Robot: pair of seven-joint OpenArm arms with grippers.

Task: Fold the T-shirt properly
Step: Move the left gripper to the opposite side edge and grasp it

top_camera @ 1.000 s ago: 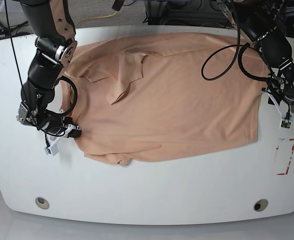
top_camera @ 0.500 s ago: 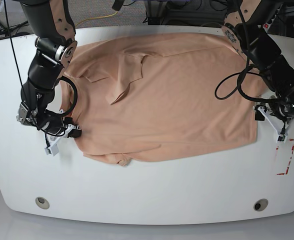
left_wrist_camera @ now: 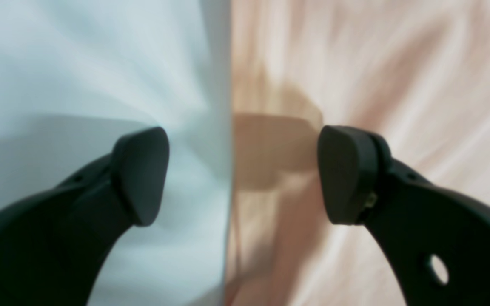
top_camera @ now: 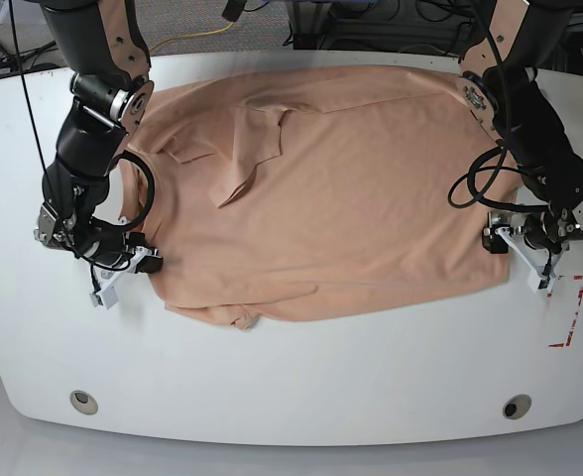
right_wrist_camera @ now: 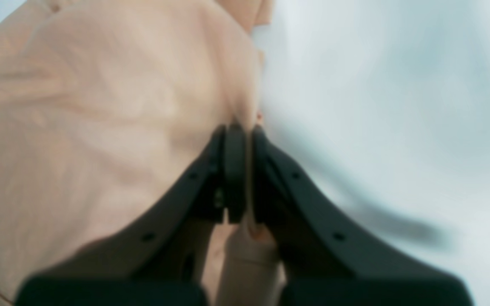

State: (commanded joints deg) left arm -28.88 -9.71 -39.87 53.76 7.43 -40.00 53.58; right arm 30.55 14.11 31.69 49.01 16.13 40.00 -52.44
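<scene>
White table (top_camera: pixel 301 387): peach T-shirt (top_camera: pixel 341 198) spread flat at centre, soft, limp. Right gripper (right_wrist_camera: pixel 238 127), nine o'clock, fingers pinching cloth; left gripper (left_wrist_camera: pixel 243 170), three o'clock, fingers wide astride hem—best hold.

The peach T-shirt (top_camera: pixel 341 198) is lying spread across the white table, wrinkled, with one sleeve folded inward.

Up close we see the right gripper (right_wrist_camera: pixel 240 140) with its two dark fingers (right_wrist_camera: pixel 270 178) pressed together, a bit of the T-shirt (right_wrist_camera: pixel 100 140) pinched right at the cloth's edge. A little roll of peach fabric pokes out between the fingers lower down. The shirt fills our left side, and the white table (right_wrist_camera: pixel 377 106) sits blurry on the right.
</scene>
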